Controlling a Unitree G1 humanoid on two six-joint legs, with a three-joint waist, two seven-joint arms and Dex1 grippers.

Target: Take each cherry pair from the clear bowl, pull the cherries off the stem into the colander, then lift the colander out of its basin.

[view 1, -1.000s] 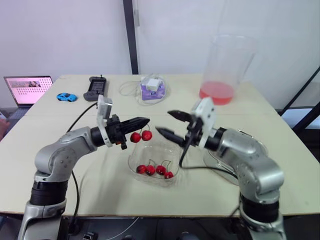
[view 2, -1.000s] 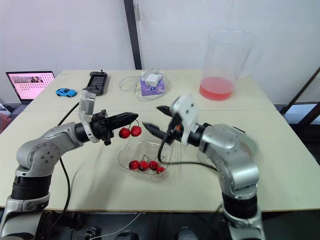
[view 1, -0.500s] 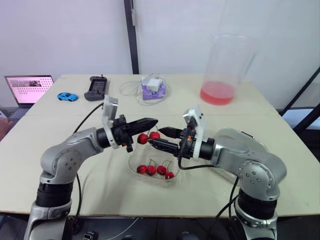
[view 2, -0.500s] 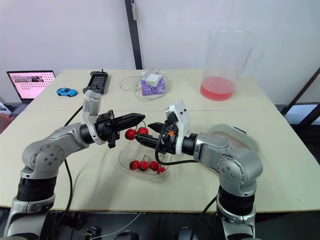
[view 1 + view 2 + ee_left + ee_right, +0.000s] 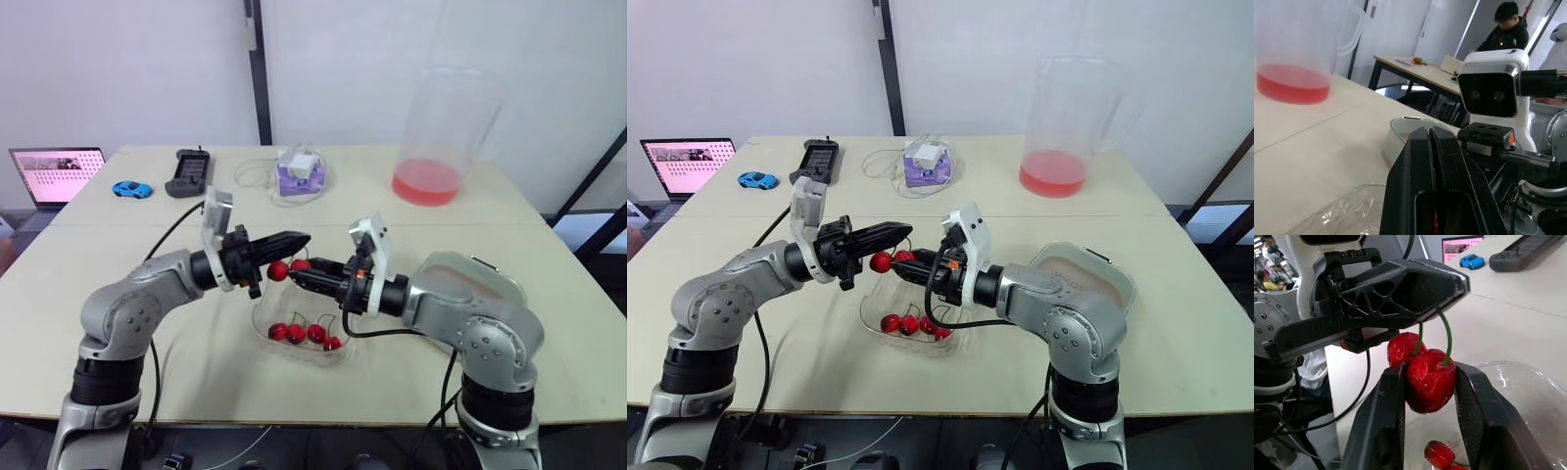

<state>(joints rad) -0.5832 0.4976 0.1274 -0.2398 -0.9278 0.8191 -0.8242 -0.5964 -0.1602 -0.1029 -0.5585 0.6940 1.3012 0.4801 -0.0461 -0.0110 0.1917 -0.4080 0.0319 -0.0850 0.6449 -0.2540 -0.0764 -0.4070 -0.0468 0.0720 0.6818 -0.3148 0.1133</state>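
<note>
Starting far left, the open laptop (image 5: 56,174) shows a pink page with writing too small to read, and a blue toy car (image 5: 130,189) and a black handset (image 5: 188,172) sit beside it. Centre stage, the left gripper (image 5: 306,239) is clamped tight on the green stems of the cherry pair (image 5: 289,267) just above the clear bowl (image 5: 263,315), where more cherries (image 5: 304,333) lie, and the right gripper (image 5: 907,266) pinches one cherry of that pair! Off right, the colander (image 5: 1097,284) sits in its basin (image 5: 1122,266), with a pitcher (image 5: 441,137) of red liquid behind.
</note>
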